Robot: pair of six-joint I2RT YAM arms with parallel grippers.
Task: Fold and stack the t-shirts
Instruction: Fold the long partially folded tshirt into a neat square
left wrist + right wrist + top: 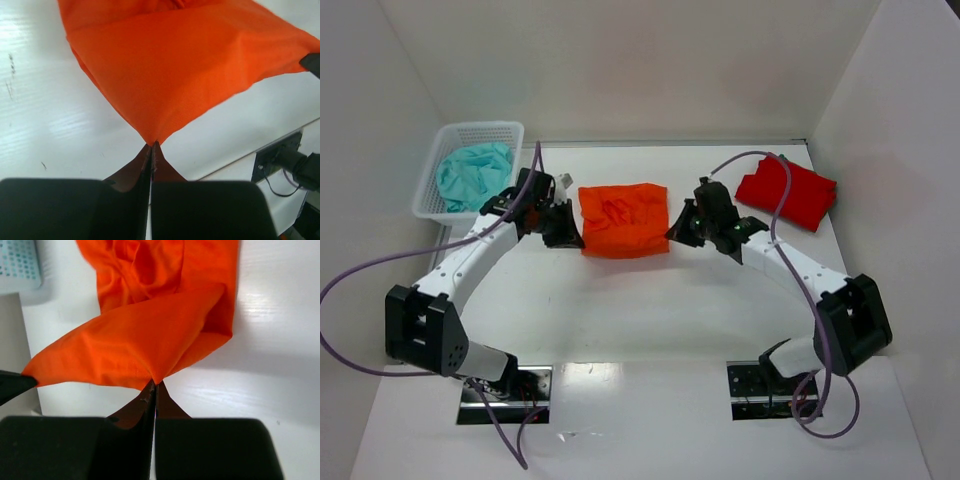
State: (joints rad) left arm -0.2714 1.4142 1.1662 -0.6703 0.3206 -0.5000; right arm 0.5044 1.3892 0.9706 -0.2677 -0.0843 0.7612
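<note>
The bright orange t-shirt [623, 219] lies in the middle of the table, folded into a rough rectangle. My left gripper [568, 236] is shut on its near left corner [152, 135], which rises to the fingertips. On the other side my right gripper [678, 232] is shut on the near right corner [156, 374], and the cloth hangs taut between both grips. The deeper red t-shirt [787, 193] lies folded at the back right, apart from both grippers.
A white mesh basket [470, 135] holding teal cloth [472, 173] stands at the back left, just behind the left arm. White walls close the table at the back and sides. Purple cables loop off both arms.
</note>
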